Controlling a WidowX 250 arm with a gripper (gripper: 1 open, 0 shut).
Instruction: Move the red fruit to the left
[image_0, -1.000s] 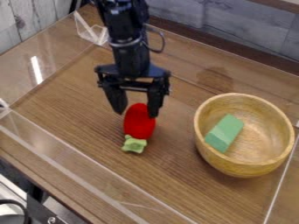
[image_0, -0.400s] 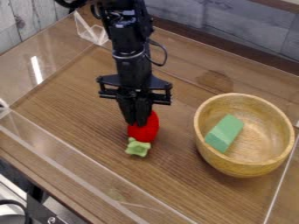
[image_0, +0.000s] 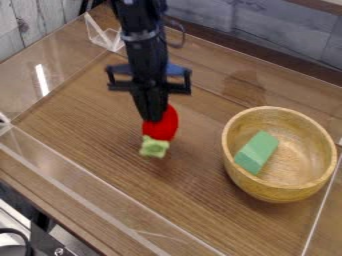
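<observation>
My gripper (image_0: 156, 112) points straight down over the wooden table (image_0: 80, 140), and its black fingers (image_0: 151, 102) are drawn in tight on the red fruit (image_0: 162, 124). The jaws stand almost together, with only the upper part of the fruit between them, so I have hold of it by its top end. The fruit hangs directly below my fingertips, touching them, its glossy red body showing just under the black tips and a little toward the right of them in the camera view. Its light green leafy cap (image_0: 155, 149) points downward, at the lowest end of the fruit, nearest the tabletop. Whether the cap touches the wood or hangs just clear of it I cannot tell from this angle; a faint shadow lies beside it.

The fruit sits near the middle of the table, between the clear plastic wall (image_0: 40, 80) on the left side of the view and the wooden bowl (image_0: 277, 182) on the right. It is well apart from the bowl and not touching it. Inside the bowl lies a flat green block (image_0: 257, 151), leaning on the bowl's inner slope. My arm (image_0: 142, 30) rises above the fruit toward the top of the view.
</observation>
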